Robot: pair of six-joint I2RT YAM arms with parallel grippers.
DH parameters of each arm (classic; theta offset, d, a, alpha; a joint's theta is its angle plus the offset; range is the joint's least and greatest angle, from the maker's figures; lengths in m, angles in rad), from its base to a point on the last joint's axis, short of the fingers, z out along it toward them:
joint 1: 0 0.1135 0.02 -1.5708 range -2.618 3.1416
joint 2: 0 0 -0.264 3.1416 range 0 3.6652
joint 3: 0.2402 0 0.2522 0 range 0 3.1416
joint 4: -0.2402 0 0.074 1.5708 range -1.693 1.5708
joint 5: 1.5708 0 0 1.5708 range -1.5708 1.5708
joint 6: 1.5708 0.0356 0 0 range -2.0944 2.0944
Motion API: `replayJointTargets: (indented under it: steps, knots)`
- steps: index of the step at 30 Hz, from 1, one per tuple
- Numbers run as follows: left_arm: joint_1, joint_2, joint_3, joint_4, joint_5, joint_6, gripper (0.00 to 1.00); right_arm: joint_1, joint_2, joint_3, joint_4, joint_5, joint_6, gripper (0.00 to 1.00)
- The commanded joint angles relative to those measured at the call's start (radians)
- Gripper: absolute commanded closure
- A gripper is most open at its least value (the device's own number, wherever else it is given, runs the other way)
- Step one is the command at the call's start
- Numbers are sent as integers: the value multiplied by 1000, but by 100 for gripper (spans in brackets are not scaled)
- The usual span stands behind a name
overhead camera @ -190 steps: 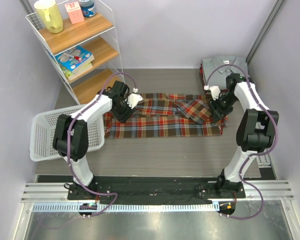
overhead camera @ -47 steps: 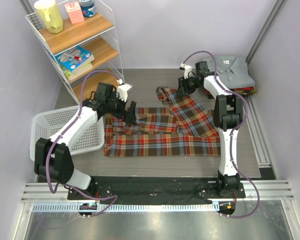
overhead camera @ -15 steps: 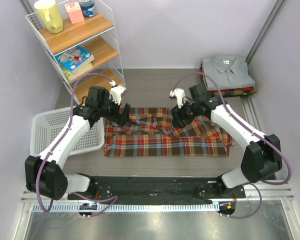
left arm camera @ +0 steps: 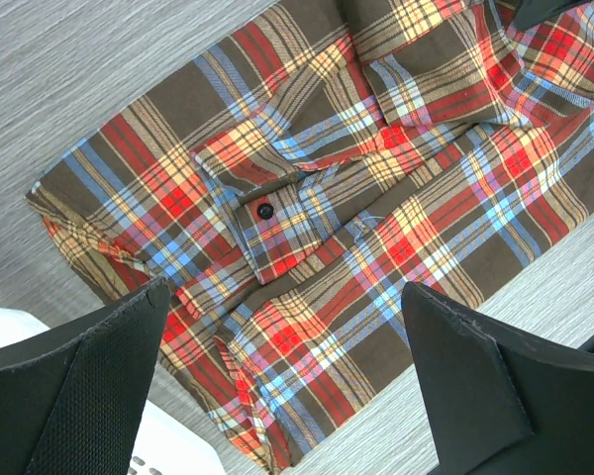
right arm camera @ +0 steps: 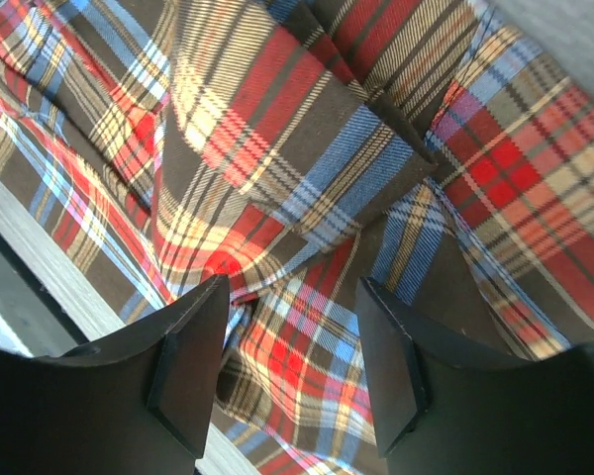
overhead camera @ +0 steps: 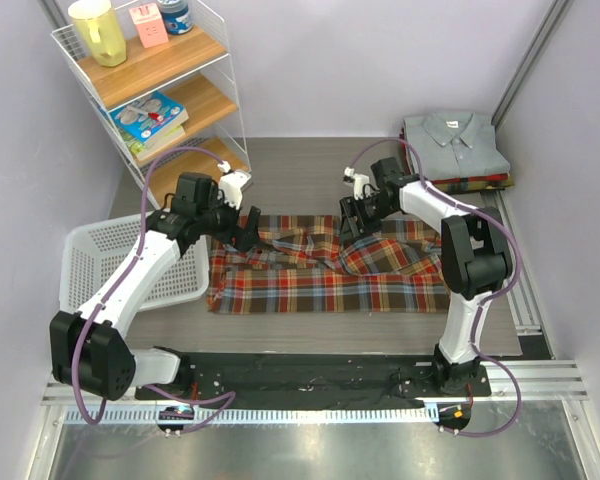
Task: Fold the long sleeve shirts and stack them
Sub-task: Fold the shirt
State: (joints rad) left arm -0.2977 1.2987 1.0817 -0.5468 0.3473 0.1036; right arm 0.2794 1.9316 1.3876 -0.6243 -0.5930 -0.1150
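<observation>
Plaid shirt [overhead camera: 330,270] lies flat-ish on the grey woodgrain table [overhead camera: 310,165], long axis running left-right, partly folded, with a rumpled ridge of cloth along its far half. Left gripper [overhead camera: 248,225] hangs over the shirt's far-left corner, jaws wide apart, nothing between them; the left wrist view shows a buttoned cuff right below. Right gripper [overhead camera: 352,218] sits over the shirt's far edge, just right of centre, jaws parted above bunched folds and not pinching cloth. Both pincers are on the far side, so any next fold likely starts there. Folded stack, grey collared shirt [overhead camera: 455,145] on top, is beyond the shirt's far-right corner; right arm nearer. White basket [overhead camera: 85,270] just off the shirt's left end, wire shelf [overhead camera: 170,90] beyond its far-left corner.
</observation>
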Motion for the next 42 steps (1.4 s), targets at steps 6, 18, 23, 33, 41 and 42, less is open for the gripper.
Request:
replayJointTargets:
  steps: [6,18,23,33,41,42]
  knots:
    - [6,-24,-22,56,-8,-35,0,4,27,31,98,-91,112,41]
    - [8,-26,-11,87,-11,-48,0,9,96,82,123,-131,189,77]
    - [6,-29,-17,97,-11,-53,0,79,21,35,150,-146,176,99]
    - [9,-62,-29,82,-25,-36,0,147,-105,-76,163,-33,186,56]
    - [8,-58,-25,103,-21,-45,0,46,-91,-79,161,2,236,39]
    - [9,-58,-25,107,-24,-44,0,35,-77,-73,161,10,239,38]
